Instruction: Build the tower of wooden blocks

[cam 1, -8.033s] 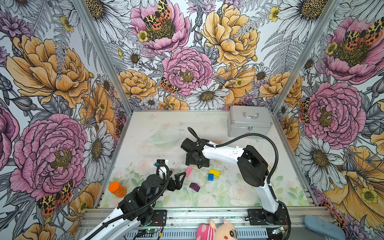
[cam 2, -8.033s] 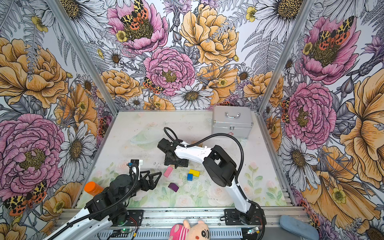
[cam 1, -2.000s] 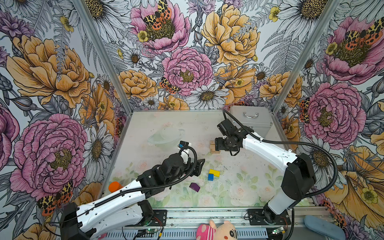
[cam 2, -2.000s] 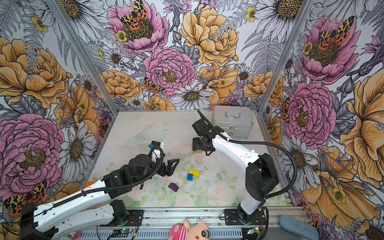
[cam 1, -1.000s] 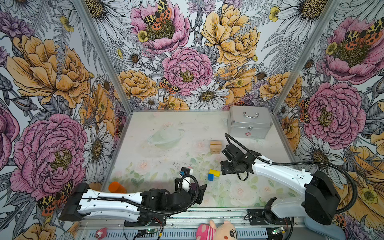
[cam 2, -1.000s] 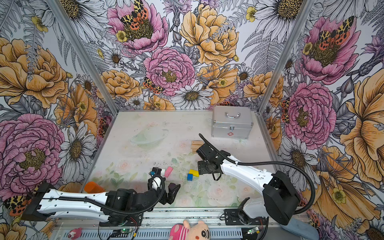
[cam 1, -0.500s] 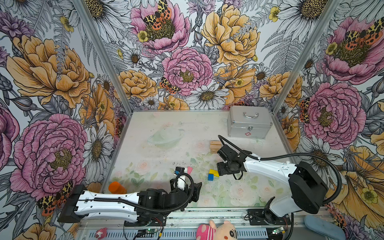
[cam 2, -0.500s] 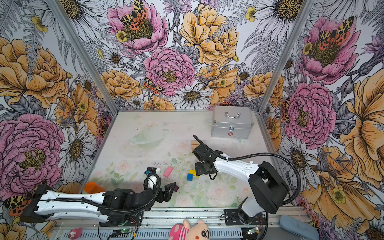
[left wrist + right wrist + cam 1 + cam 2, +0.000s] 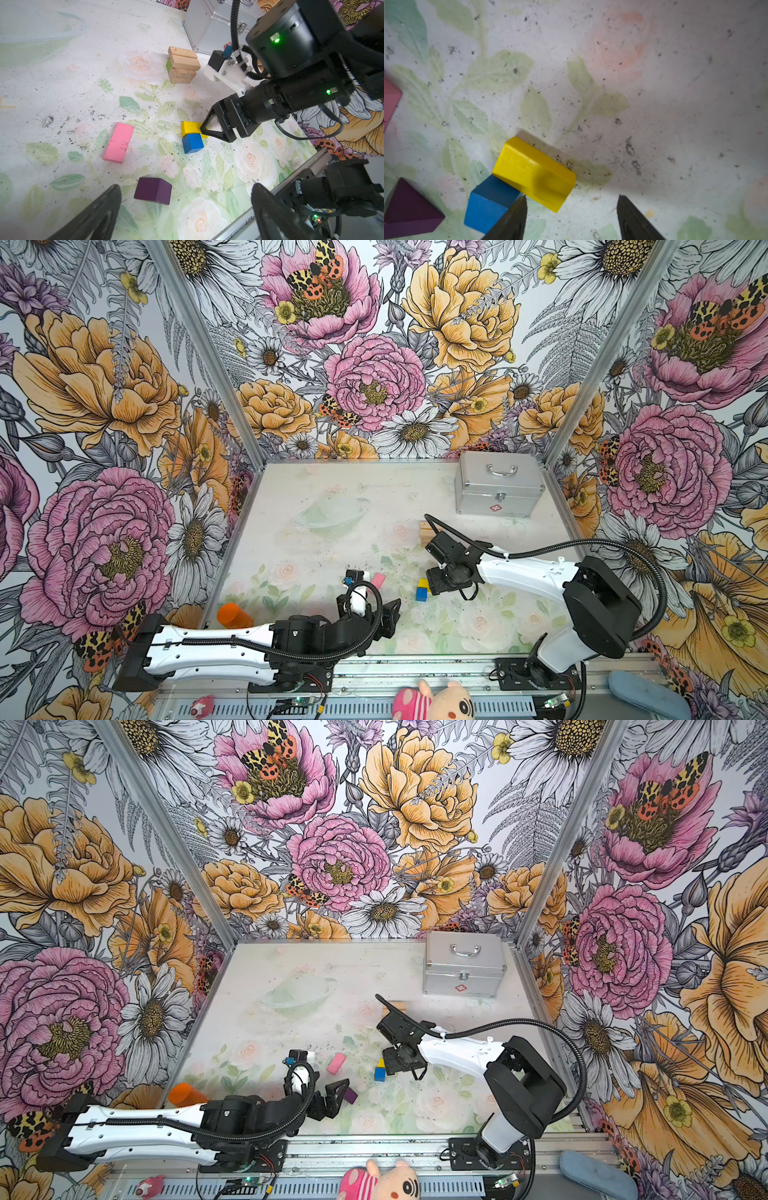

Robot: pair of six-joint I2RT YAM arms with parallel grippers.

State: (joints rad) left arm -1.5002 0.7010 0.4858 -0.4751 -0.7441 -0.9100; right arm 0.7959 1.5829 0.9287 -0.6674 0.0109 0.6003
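Hanging by the yellow block [image 9: 423, 582], the right fingers [image 9: 515, 218] are apart, holding nothing. The blue block [image 9: 421, 594] touches it at 6 o'clock. The left fingers [image 9: 97, 216] are spread wide too.

Scuffed floral tabletop [image 9: 316, 539]: silver case [image 9: 498, 489], tower [image 9: 182, 65], pink block [image 9: 118, 142], yellow block [image 9: 190, 127] touching blue block [image 9: 192, 143], purple block [image 9: 152, 190], orange bottle [image 9: 233, 615].

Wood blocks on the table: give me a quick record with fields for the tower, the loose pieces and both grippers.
tower: short tower of tan bars with one green piece, in front of the silver case
loose blocks: pink block, purple block, yellow block and blue block lie on the table; yellow and blue touch
right gripper: open, tips at the yellow block's end, not closed on it
left gripper: open, empty, near the purple block
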